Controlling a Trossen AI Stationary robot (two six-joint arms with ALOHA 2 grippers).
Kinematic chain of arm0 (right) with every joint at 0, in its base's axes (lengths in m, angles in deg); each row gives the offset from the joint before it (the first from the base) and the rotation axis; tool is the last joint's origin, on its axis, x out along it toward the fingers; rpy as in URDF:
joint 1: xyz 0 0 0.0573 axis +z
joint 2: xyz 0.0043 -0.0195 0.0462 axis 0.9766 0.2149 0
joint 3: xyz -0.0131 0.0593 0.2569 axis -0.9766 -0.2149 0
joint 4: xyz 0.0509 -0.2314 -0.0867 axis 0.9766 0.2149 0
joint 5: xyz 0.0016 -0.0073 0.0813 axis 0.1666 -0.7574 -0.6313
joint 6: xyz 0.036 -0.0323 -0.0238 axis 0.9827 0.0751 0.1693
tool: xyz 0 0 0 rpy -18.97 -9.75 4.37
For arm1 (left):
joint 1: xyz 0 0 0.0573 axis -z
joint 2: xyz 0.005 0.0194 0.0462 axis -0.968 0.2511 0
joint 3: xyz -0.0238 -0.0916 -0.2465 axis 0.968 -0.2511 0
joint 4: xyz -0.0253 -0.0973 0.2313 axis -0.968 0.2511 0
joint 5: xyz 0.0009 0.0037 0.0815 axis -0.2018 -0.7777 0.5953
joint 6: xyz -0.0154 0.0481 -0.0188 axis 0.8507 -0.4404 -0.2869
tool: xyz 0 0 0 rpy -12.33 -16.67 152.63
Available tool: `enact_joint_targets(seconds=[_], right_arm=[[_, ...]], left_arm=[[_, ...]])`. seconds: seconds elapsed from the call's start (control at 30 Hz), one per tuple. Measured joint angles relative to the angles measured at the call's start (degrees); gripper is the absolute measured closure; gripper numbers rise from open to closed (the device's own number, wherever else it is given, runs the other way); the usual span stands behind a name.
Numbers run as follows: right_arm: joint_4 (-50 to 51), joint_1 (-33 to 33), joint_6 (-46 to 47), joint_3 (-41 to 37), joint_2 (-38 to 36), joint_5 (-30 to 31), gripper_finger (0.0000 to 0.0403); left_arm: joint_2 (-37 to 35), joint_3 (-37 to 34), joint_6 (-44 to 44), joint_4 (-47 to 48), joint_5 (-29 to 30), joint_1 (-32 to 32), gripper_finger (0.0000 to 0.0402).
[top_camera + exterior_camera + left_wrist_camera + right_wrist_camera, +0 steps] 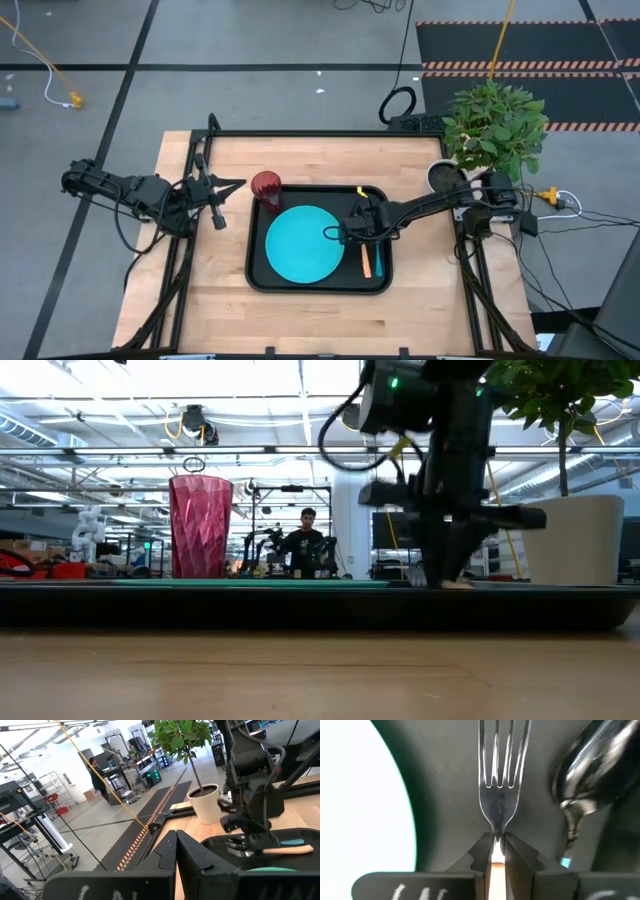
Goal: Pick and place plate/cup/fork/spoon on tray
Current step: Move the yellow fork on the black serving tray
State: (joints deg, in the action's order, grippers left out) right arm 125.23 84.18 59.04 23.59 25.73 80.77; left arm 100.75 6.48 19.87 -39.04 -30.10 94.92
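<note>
Right wrist view — gleaming slim-tined metal fork (499, 795), matte black tray (445, 785)

Fork (499, 795): tine tips cut off by right wrist pic's edge, handle mostly hidden btw right gripper (496, 851) fingers. Spoon (592, 775) blurred, bowl cut at the edge. Plate (362, 800) washed out, only partly in frame. Low view: plate (250, 583) just a thin edge-on strip; fork hidden behind tray (320, 605) rim.

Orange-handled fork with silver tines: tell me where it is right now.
In the high view the orange-handled fork lies inside the black rectangular tray, right of the round turquoise plate and beside the blue-handled spoon, with the right gripper closed on its neck.
</note>
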Motion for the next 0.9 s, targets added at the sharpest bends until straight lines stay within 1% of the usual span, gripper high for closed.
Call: enact_joint_targets(seconds=[0.17,0.53,0.73,0.9], right_arm=[[-0.2,0.0,1.4,0.0,-2.3,2.4,0.0365],[-2.5,0.0,4.2,0.1,-2.4,2.6,0.0365],[-4.5,-0.1,4.3,0.2,-0.3,2.6,0.0365],[-4.5,-0.3,3.8,0.2,1.2,1.2,0.0365]], left_arm=[[0.0,0.0,0.0,-0.1,0.0,0.0,0.0392],[0.0,0.0,0.0,-0.1,0.0,0.0,0.0392],[0.0,0.0,0.0,0.0,0.0,0.0,0.0392],[0.0,0.0,0.0,0.1,0.0,0.0,0.0392]])
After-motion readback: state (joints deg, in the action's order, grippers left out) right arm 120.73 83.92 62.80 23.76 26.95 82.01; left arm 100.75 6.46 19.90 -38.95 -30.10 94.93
